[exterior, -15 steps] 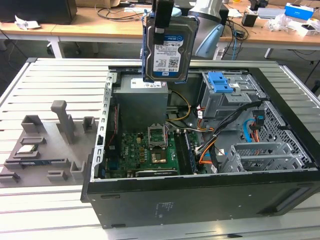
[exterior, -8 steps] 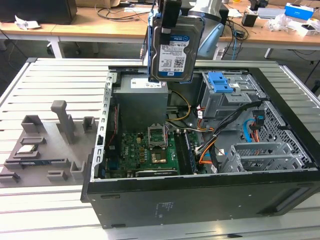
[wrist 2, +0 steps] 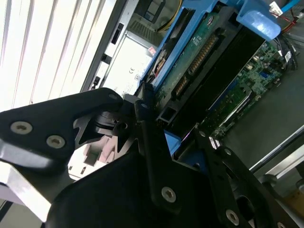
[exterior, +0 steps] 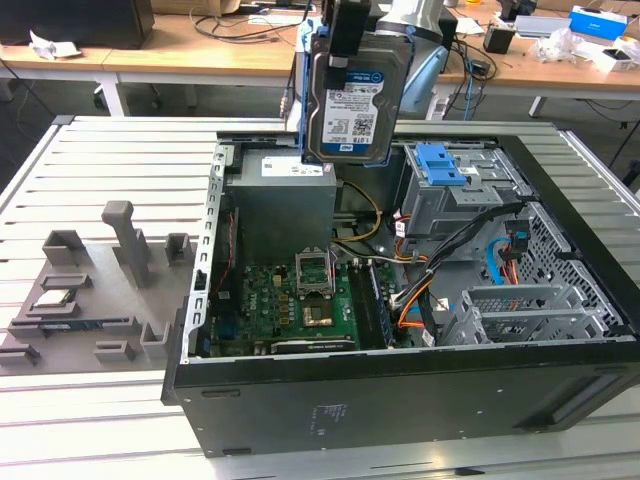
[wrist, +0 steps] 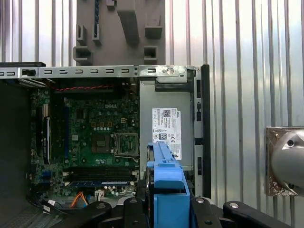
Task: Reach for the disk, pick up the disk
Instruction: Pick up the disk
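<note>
While the jaws clamp the disk [exterior: 352,100] above the open computer case [exterior: 400,405], motherboard [exterior: 290,300] and power supply [exterior: 280,205] inside

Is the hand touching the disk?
Touching. In the second wrist view the hand clamps the disk at its edge; in the exterior view the disk hangs from it above the computer case.

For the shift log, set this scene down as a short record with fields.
held item: flat silver-metal hard disk with white-and-blue label and blue plastic bracket
holder: black pincer, shut on the disk's upper edge
disk pose: upright, hanging above the open black computer case
under the disk: grey power supply box
beside the case: grey plastic fixture tray on the slatted metal table, at the exterior view's left
task state: disk picked up
</note>
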Tool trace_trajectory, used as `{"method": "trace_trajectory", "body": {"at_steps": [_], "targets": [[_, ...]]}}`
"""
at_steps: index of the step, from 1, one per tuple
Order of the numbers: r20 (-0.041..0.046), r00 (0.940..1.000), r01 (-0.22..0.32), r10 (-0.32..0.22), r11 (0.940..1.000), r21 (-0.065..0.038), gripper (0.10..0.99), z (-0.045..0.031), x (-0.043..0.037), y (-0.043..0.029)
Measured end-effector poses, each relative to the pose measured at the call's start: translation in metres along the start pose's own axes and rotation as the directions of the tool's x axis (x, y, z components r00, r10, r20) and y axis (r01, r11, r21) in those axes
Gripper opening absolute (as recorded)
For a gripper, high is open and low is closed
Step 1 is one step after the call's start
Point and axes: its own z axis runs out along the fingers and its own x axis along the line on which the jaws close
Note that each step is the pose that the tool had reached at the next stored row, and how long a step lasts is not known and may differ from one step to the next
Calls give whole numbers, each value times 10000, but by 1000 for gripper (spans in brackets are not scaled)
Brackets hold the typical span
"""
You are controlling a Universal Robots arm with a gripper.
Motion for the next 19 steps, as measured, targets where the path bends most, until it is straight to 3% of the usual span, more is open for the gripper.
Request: {"method": "trace_trajectory", "body": {"at_steps": [3,19], "targets": [[0,10000,0,0,10000,0,369,0,28,-3],[-1,10000,0,0,10000,0,369,1,337,-23]]}}
